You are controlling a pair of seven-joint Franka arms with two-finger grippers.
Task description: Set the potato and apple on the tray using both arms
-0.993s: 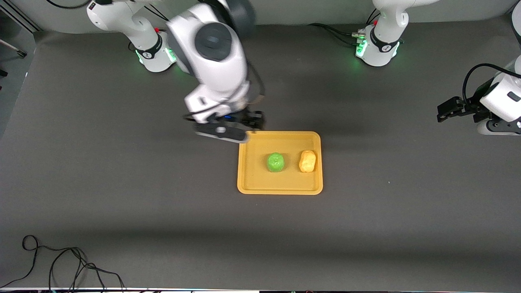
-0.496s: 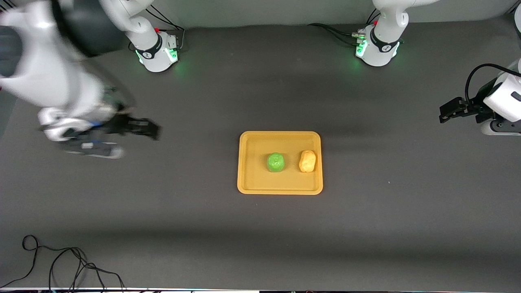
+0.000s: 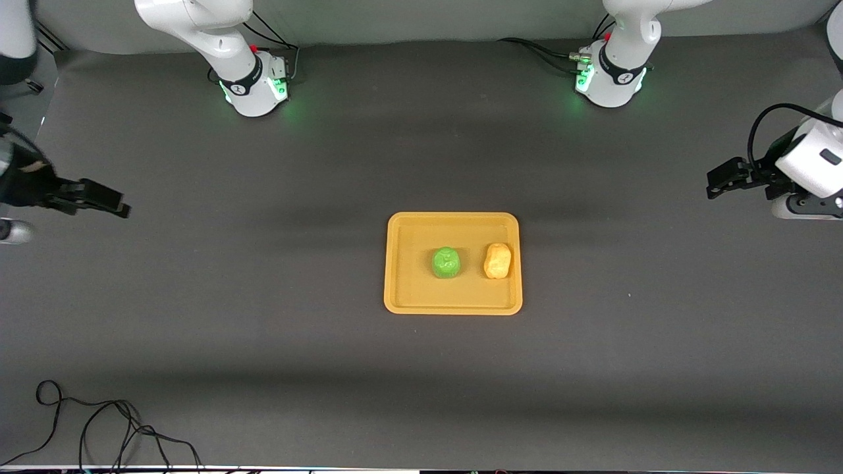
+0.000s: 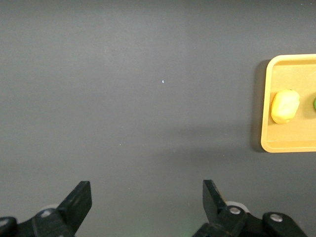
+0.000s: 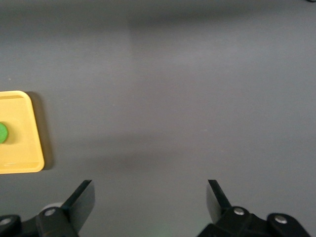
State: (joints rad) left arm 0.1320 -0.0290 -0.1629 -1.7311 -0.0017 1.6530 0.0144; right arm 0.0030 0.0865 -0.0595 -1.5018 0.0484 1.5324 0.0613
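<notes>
The yellow-orange tray (image 3: 411,276) lies mid-table. The green apple (image 3: 446,262) and the yellow-tan potato (image 3: 498,261) rest on it side by side, the potato toward the left arm's end. My right gripper (image 3: 122,203) is open and empty over bare table at the right arm's end, well away from the tray. My left gripper (image 3: 711,185) is open and empty over the left arm's end. The left wrist view shows its open gripper (image 4: 146,197), the tray (image 4: 291,140) and the potato (image 4: 285,106). The right wrist view shows its open gripper (image 5: 150,195), the tray (image 5: 19,153) and the apple's edge (image 5: 2,132).
A black cable (image 3: 99,428) loops on the table near the front camera at the right arm's end. The green-lit arm bases (image 3: 253,82) (image 3: 609,76) stand farthest from the front camera. Dark grey table surface surrounds the tray.
My right arm has swung from the tray's edge out to the right arm's end of the table. The left arm has barely moved. Apple and potato have stayed on the tray.
</notes>
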